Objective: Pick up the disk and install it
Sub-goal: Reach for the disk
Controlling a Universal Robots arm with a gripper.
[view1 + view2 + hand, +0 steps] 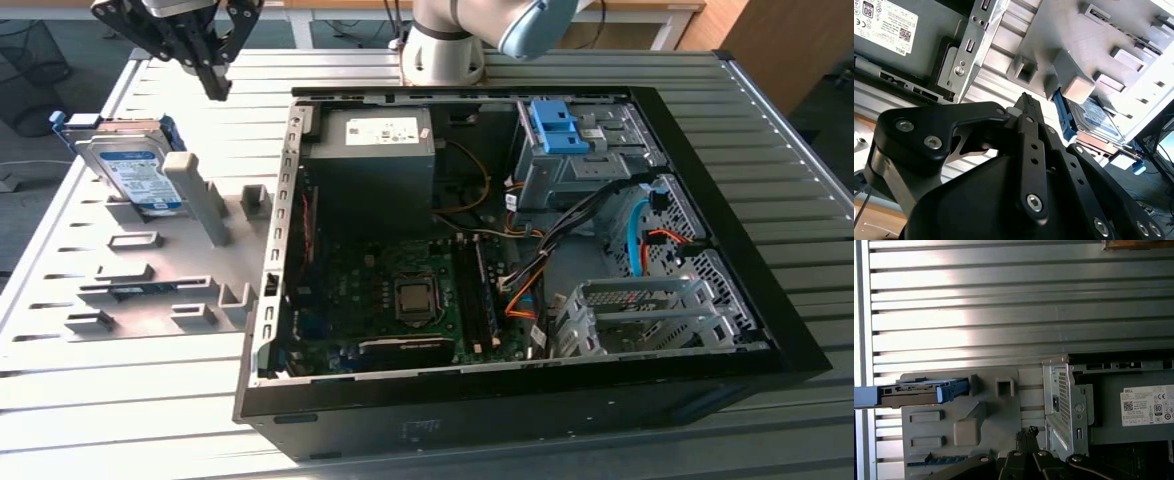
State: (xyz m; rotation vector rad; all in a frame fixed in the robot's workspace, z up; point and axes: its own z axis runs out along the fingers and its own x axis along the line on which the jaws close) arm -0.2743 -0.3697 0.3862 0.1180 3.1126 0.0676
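Observation:
The disk (134, 168) stands tilted on its edge in a grey slotted holder (160, 285) on the exterior view's left, with a blue bracket around it and its label facing out. My gripper (214, 90) hangs above the table behind the holder, between the disk and the open computer case (534, 250). Its black fingers meet at a point and hold nothing. In the first wrist view the disk (919, 390) is edge-on, well off from my gripper (1029, 431). The second wrist view has the disk (1099, 117) beyond my gripper (1026, 100).
Inside the case a bare blue latch (554, 125) sits on a metal drive bay at the back. Nearby are a grey power supply box (380, 150), loose cables (641, 235) and a drive cage (641, 315). The ribbed metal table (747, 110) surrounds everything.

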